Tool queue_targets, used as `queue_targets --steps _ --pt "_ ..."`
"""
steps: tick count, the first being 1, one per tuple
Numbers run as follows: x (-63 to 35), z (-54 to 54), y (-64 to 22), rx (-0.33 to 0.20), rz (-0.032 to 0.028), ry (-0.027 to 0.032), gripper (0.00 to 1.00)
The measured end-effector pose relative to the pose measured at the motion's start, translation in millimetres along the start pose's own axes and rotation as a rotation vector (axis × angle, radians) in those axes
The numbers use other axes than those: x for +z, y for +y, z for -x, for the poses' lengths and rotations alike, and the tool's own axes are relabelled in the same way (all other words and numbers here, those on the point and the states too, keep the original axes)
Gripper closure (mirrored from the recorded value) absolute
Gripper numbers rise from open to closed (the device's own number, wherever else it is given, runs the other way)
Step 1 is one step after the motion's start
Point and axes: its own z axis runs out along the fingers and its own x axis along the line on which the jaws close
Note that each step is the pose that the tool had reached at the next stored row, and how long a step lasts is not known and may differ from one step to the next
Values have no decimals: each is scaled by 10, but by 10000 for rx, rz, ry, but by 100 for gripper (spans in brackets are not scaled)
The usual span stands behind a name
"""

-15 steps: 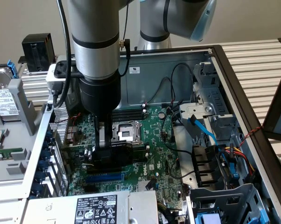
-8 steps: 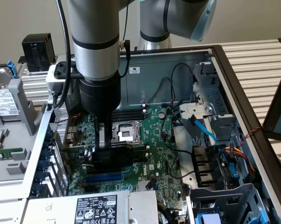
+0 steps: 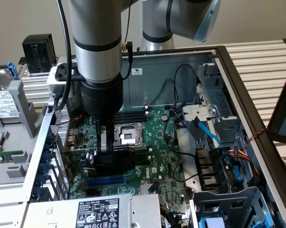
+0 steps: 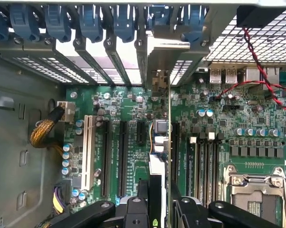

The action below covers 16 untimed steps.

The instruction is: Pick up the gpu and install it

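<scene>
The tool (image 4: 158,203) is clamped on the graphics card (image 4: 158,161), one finger on each flat side. The card stands on edge between the fingers, low inside the open computer case (image 3: 238,85). From the wrist camera the card is seen edge-on (a thin green line with its cooler on one side). It runs from the fingers out to its silver end bracket (image 4: 157,52), which lies at the row of rear slot openings (image 4: 100,57). The card is lined up with the expansion slots of the green main board (image 3: 157,142); whether it is seated I cannot tell. On the exterior view's clock face, the processor socket (image 3: 128,134) lies at two o'clock from the tool. The long blue slot (image 3: 105,181) lies at six, with the power supply (image 3: 98,211) beyond it.
</scene>
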Motion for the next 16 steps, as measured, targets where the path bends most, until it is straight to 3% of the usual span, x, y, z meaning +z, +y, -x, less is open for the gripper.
queue_targets --steps 16 --pt "33 -1 27 14 -24 -1 73"
